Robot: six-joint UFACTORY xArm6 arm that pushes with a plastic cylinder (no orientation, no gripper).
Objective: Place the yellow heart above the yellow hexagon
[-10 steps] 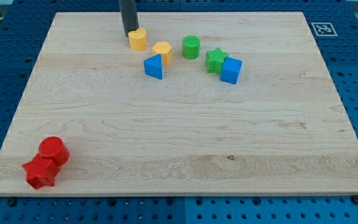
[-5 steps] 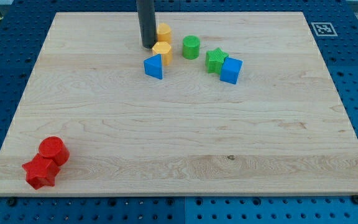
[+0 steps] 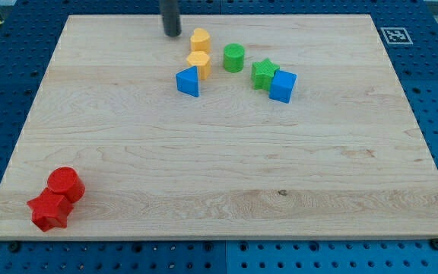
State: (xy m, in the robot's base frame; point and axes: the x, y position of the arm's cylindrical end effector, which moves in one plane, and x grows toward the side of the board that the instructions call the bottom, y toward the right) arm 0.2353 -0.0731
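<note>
Rod end first: the tip [image 3: 172,34] carries no gripper and grasps nothing, standing near the counter's [image 3: 204,167] top edge. Just to its right lies the yellow heart [image 3: 200,39], directly above the yellow hexagon [image 3: 198,62], apparently almost touching it.

yellow heart [image 3: 200,39]: small orange-yellow block, flat on the board near the view's top, left of centre | yellow hexagon [image 3: 198,62]: same colour, flat on the board, directly below the heart toward the view's bottom | relation: heart above hexagon, very close, contact cannot be told
</note>
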